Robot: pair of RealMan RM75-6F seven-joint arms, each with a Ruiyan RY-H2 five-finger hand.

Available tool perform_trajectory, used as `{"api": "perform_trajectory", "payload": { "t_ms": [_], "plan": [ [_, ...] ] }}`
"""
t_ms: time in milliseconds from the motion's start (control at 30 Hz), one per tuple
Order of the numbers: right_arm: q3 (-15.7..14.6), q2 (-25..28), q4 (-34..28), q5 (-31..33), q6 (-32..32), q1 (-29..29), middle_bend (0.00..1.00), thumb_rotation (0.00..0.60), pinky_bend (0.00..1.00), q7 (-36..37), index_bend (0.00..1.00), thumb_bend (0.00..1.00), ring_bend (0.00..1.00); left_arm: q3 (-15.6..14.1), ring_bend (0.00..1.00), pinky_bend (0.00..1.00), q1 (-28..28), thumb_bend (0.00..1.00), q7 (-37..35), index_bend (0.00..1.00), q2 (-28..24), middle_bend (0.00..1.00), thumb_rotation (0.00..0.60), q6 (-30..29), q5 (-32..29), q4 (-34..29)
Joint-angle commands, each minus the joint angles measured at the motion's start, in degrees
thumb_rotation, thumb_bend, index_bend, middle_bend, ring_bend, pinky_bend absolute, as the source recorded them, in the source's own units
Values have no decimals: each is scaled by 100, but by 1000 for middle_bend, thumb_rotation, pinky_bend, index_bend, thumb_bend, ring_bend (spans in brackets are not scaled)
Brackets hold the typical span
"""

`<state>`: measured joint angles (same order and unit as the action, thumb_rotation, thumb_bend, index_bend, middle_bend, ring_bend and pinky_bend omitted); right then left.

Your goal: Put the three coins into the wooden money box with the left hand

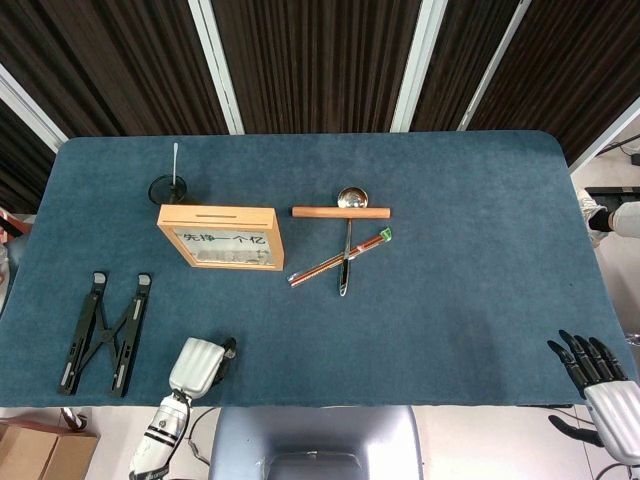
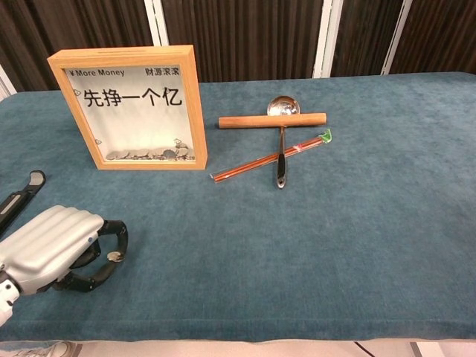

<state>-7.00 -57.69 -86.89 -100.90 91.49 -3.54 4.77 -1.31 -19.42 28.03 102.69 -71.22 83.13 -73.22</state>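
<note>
The wooden money box [image 1: 218, 214] stands upright left of the table's middle; in the chest view its glass front [image 2: 126, 104] shows several coins lying at the bottom. My left hand [image 2: 52, 245] rests near the front left edge of the table, well in front of the box. Its thumb and a finger curl around a small silver coin [image 2: 114, 256] and pinch it just above the cloth. The head view shows the same left hand [image 1: 198, 364], with the coin too small to see. My right hand [image 1: 598, 378] hangs off the front right corner, fingers spread and empty.
Right of the box lie a wooden rod [image 1: 341, 212], a metal ladle [image 1: 346, 250] and red chopsticks [image 1: 335, 259], crossing each other. A black folding stand [image 1: 105, 330] lies at the left. A black round base with a white stick [image 1: 171, 186] stands behind the box.
</note>
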Motion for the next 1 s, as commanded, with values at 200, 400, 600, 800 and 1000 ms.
{"api": "perform_trajectory", "payload": {
  "t_ms": [200,400,600,800,1000],
  "plan": [
    [7,-4,-12,21,-33,13,0,600,0,-18,0,151,0,24,1000,1000,16,441,-66,588,2,1000,600,9,-3,35],
    [6,-7,-27,22,-47,16,0,600,0,-48,0,151,0,23,1000,1000,24,436,-80,573,-46,1000,600,-11,33,9],
    [6,0,-29,22,-37,13,0,600,0,-38,0,151,0,28,1000,1000,23,434,-56,563,-69,1000,600,5,40,-27],
    [6,1,-25,25,-41,14,0,600,0,-32,0,151,0,24,1000,1000,24,432,-32,555,-83,1000,600,3,61,-60],
    [2,-1,-21,22,-41,11,0,600,0,-40,0,151,0,33,1000,1000,28,427,-34,542,-104,1000,600,-22,82,-97]
  ]
}}
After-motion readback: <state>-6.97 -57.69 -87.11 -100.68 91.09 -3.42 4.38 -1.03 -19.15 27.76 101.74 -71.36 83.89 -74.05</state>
